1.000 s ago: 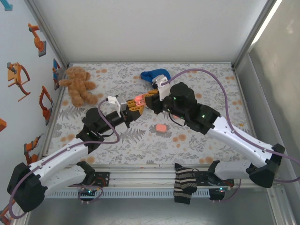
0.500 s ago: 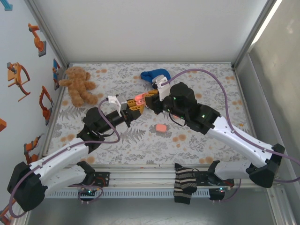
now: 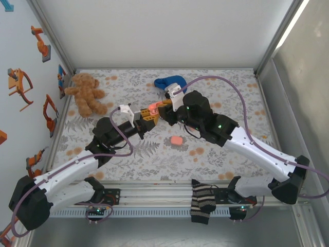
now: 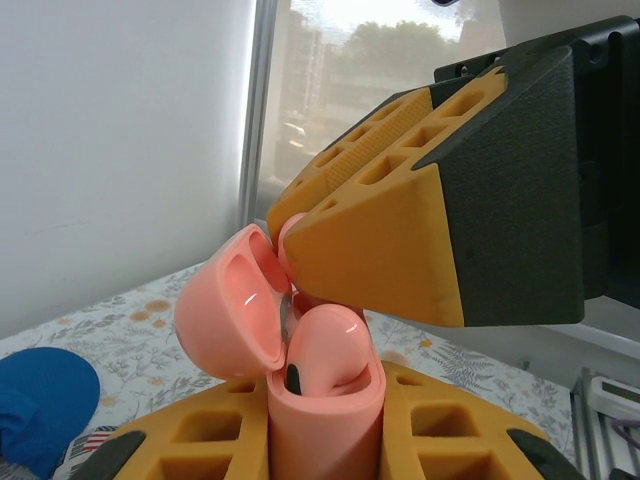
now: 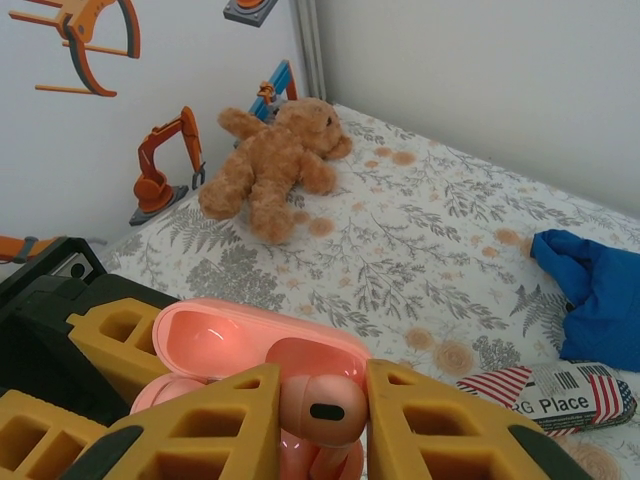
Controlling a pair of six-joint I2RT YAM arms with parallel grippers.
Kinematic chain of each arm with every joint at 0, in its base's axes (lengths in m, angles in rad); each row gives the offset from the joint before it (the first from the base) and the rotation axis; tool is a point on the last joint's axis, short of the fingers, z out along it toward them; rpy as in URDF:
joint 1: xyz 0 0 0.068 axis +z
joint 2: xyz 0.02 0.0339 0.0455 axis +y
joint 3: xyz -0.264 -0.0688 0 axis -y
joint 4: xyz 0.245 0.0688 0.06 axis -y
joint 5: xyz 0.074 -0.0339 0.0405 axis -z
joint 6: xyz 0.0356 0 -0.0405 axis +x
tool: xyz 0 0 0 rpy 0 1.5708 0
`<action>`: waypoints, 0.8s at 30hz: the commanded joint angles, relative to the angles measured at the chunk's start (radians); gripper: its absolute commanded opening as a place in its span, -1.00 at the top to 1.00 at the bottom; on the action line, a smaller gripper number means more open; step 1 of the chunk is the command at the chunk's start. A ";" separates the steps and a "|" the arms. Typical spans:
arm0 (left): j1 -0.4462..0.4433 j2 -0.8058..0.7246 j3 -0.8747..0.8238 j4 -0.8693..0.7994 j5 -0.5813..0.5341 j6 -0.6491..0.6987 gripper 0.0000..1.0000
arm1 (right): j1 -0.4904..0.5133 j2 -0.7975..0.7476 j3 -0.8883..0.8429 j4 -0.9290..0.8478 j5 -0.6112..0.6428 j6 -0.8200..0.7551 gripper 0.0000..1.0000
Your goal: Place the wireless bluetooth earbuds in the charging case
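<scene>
Left wrist view shows the left hand (image 4: 325, 445) clenched on the open charging case (image 4: 235, 320), steadying it so that the right hand (image 5: 322, 418), pinching an earbud (image 5: 318, 398) at its mouth, can push it in.

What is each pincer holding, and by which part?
Left pincer grips the open case by its lower body, lid free. Right pincer pinches an earbud by its sides, at the case's mouth.
</scene>
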 commanded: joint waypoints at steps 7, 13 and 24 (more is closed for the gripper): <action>-0.011 0.001 0.035 0.084 -0.008 -0.003 1.00 | 0.028 0.019 0.034 -0.038 -0.026 -0.009 0.49; -0.012 0.004 0.031 0.091 -0.008 -0.006 1.00 | 0.031 0.027 0.051 -0.040 -0.034 -0.007 0.39; -0.013 0.011 0.020 0.098 -0.007 -0.007 1.00 | 0.032 0.014 0.089 -0.047 -0.024 0.016 0.24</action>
